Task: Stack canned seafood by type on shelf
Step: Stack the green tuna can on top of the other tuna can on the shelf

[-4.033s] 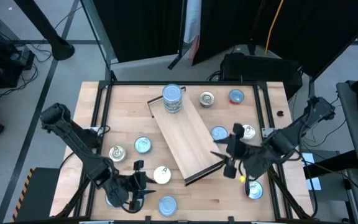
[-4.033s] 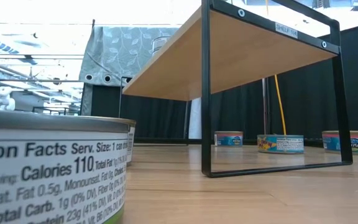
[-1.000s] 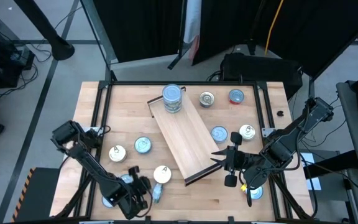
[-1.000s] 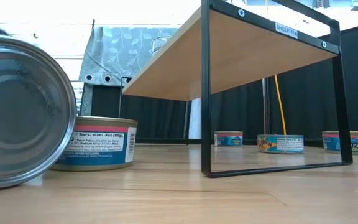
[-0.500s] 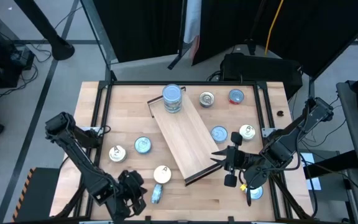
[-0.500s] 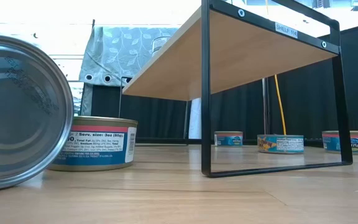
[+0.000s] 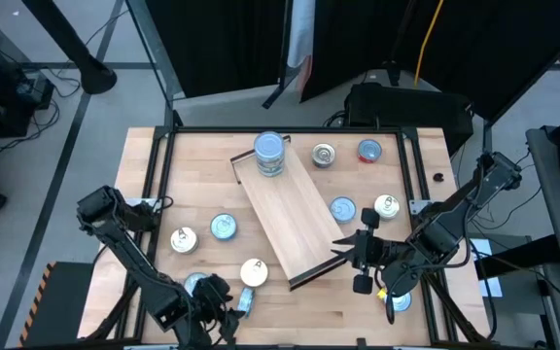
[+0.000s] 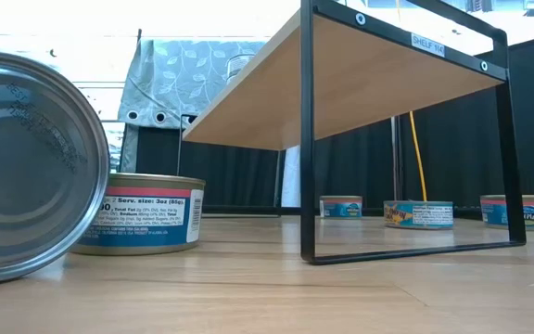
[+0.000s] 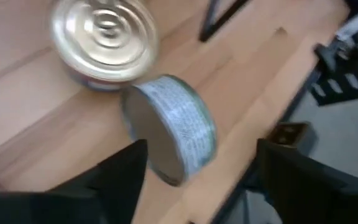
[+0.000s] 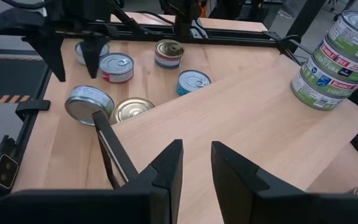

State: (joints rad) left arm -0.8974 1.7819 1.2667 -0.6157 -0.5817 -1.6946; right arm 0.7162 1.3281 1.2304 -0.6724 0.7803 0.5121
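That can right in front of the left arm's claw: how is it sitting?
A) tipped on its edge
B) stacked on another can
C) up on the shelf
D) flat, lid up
A: the can stands on its rim on the table, beside a gold-topped can lying flat.

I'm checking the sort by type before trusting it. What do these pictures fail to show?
- Stack on the shelf: the high view shows mostly the top lid; the right wrist view cuts the stack at the edge.
- Tipped tin: label blurred in the left wrist view; only its bare end shows in the low view.
- Far tins: print too small.
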